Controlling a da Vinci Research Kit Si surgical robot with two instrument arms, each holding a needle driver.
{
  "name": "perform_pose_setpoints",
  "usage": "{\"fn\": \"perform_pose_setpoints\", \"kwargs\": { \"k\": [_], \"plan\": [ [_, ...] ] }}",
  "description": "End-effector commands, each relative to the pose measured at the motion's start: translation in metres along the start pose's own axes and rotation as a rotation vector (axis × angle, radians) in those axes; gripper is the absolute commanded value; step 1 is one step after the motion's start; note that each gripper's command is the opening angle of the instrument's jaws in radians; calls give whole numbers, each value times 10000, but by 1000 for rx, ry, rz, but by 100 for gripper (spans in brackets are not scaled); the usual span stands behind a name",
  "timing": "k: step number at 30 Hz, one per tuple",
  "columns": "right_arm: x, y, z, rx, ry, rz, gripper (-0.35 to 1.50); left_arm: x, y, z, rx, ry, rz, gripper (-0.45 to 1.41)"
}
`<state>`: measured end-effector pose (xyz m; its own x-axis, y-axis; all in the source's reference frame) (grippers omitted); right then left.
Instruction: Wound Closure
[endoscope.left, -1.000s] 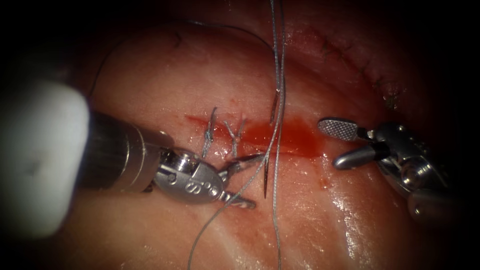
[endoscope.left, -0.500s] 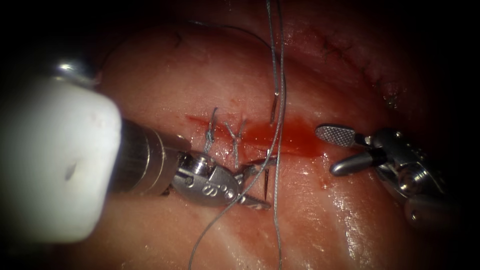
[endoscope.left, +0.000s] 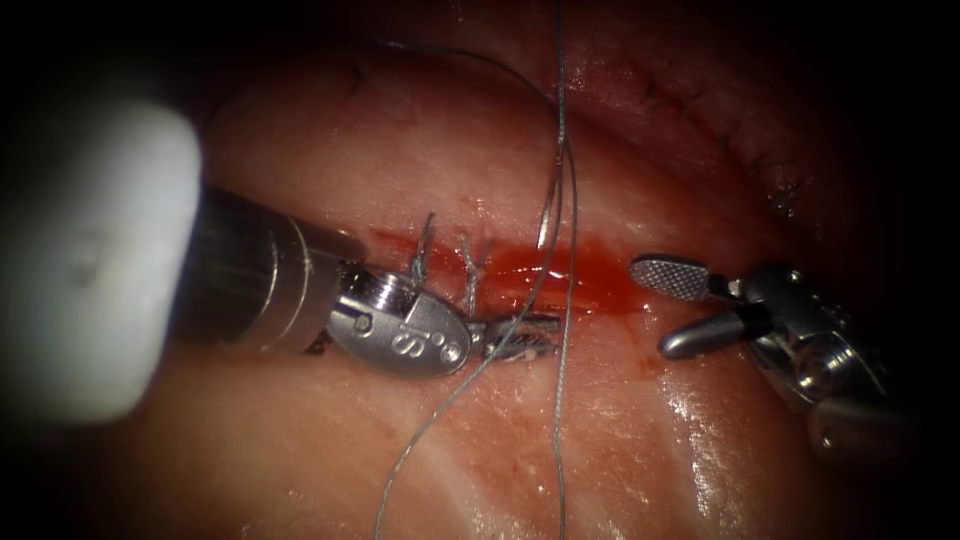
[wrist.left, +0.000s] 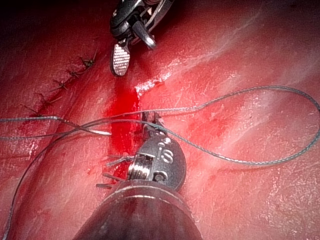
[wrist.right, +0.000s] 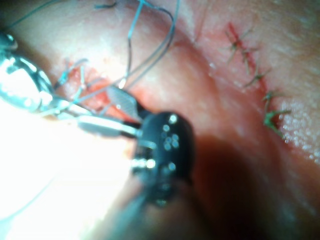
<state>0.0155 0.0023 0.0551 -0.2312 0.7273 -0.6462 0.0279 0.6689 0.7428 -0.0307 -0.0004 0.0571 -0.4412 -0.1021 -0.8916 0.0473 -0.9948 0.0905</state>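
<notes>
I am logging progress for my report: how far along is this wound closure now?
Done: two tied stitches cross the cut's left part. In hand: the needle sits in the tissue across the cut; the left tool seems shut on it near its tip; the right tool is open, holding nothing. Left: the cut's red right part is unstitched, and thread lies loose.

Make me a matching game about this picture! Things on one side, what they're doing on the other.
1 left tool
2 right tool
3 needle
4 tied stitches

A open, holding nothing
B in the tissue, crossing the cut
C shut on the needle near its tip
D on the cut's left part

Pairs: 1-C, 2-A, 3-B, 4-D.
</notes>
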Motion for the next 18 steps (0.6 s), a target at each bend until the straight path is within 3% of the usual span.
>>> {"fn": "perform_pose_setpoints", "kwargs": {
  "k": [1,6,7,10,11,18],
  "plan": [
    [-12,2,6,2,0,7,134,8,4,0,-26,28,-34,-45],
    [-12,2,7,0,1,7,132,34,2,-17,-160,108,-189,-45],
    [-12,2,7,0,1,7,132,44,10,-24,-272,141,-329,-45],
    [-12,2,7,1,1,7,132,45,18,-31,-370,156,-415,-45],
    [-11,0,7,0,-5,8,132,42,22,-37,-434,137,-430,-45],
    [-5,-10,18,-12,-65,-33,132,23,25,-62,-531,-32,-475,-45]
  ]
}}
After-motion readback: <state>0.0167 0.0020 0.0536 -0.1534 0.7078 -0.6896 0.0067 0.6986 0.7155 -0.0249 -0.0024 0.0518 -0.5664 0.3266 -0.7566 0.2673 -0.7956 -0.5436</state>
